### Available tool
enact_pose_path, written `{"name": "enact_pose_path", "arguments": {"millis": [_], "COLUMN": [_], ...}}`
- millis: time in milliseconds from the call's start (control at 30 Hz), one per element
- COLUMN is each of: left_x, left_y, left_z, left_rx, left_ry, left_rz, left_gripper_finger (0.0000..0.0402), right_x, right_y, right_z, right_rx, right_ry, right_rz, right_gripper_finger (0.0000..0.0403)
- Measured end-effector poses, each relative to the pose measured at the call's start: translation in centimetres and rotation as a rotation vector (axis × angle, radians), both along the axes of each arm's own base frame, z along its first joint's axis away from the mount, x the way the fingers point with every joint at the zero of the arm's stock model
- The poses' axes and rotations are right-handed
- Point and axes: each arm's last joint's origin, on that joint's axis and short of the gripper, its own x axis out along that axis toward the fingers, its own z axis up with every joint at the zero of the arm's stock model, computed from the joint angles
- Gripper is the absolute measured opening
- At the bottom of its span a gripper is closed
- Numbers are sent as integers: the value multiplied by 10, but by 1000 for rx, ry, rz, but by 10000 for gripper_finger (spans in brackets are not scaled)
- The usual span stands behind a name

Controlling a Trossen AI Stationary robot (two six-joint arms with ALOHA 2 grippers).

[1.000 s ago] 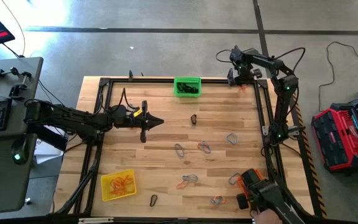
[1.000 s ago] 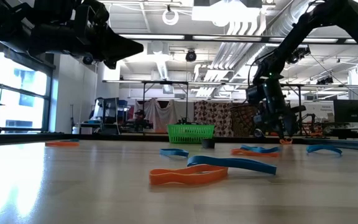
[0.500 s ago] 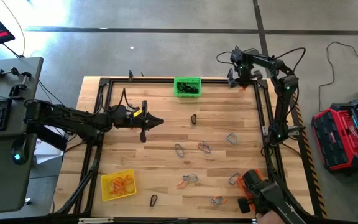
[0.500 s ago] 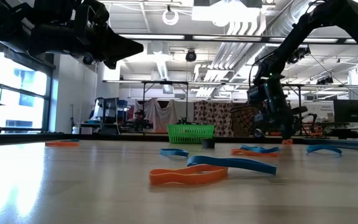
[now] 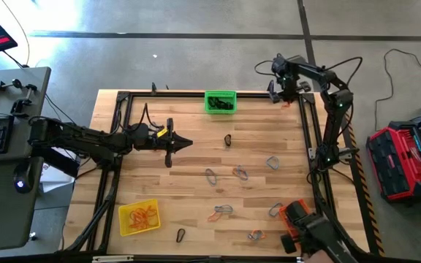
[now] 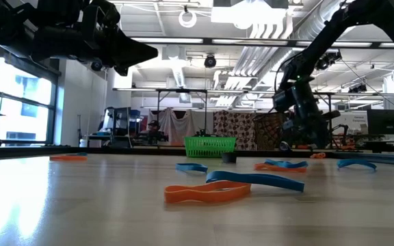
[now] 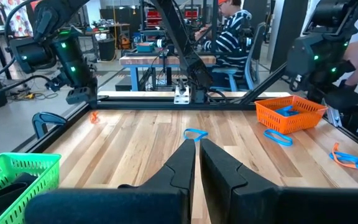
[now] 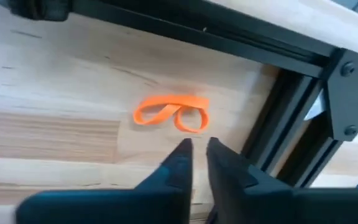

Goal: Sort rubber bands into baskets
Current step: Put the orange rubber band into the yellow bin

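My right gripper (image 5: 284, 96) hovers shut over the table's far right corner. Just past its fingertips (image 8: 196, 149) an orange rubber band (image 8: 173, 113) lies flat on the wood beside the black frame rail, untouched. My left gripper (image 5: 187, 142) waits shut above the table's left middle, holding nothing (image 7: 197, 149). The green basket (image 5: 220, 101) stands at the far edge with black bands in it. At the near left is the yellow basket (image 5: 139, 217), holding orange bands. The orange basket (image 5: 292, 216) at the near right holds blue bands (image 7: 289, 112).
Several loose bands lie on the table's middle and near right: a black one (image 5: 227, 139), blue ones (image 5: 272, 162), orange-and-blue pairs (image 5: 221, 212). A black frame rail (image 5: 311, 131) runs along the table's edges. A dark device (image 5: 320, 237) sits past the orange basket.
My right gripper has risen a little from the table at the far right corner. The orange band there has stayed on the wood.
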Motion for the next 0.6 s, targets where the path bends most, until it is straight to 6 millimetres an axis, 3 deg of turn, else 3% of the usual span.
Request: {"name": "enact_pose_path", "arguments": {"millis": [300,433,600], "left_x": [0,0,0], "left_y": [0,0,0], "left_z": [0,0,0], "left_rx": [0,0,0], "left_ry": [0,0,0], "left_rz": [0,0,0], "left_gripper_finger": [14,14,14], "right_x": [7,5,2], "right_y": [-4,-6,-3], "right_z": [-1,-1,-11], "right_rx": [-51,-65,-34], "right_ry": [-31,-38,-64], "right_rz": [32,24,12], "right_gripper_finger": [151,157,135]}}
